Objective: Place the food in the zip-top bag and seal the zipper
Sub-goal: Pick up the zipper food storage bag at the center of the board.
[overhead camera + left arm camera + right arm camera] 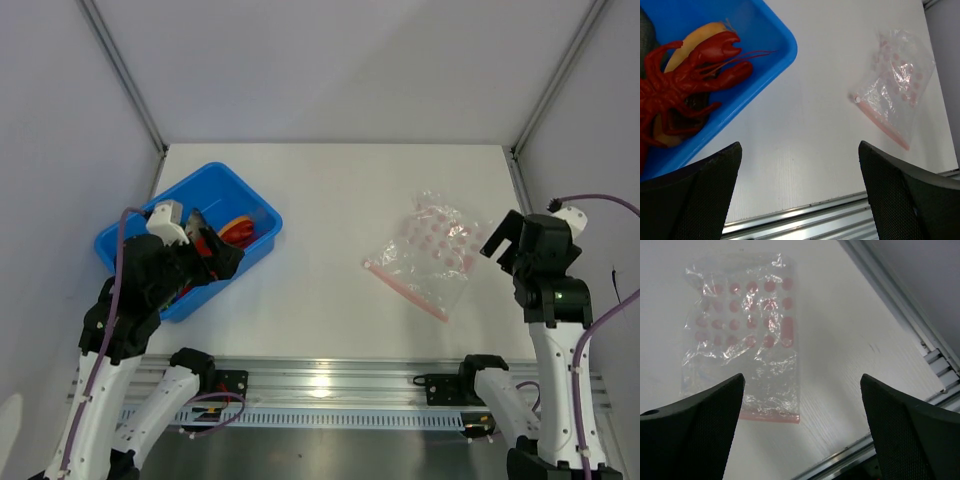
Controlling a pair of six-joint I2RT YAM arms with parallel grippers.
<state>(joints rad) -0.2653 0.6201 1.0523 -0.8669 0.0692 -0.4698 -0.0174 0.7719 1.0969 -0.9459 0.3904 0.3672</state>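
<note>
A red toy lobster (685, 80) sprawls over an orange piece (700, 32) inside the blue bin (215, 190). Well right of the bin, the clear pink-dotted bag (432, 250) lies flat and crinkled, with its pink zipper strip (405, 292) along the near edge.

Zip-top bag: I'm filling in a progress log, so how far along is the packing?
Done: nothing yet; the clear crinkly pink-dotted plastic bag lies flat and looks empty. In hand: nothing; the left gripper and right gripper are both open. Left: move the red toy lobster and orange pieces from the blue plastic bin into the bag, then seal its thin pink zipper strip.
</note>
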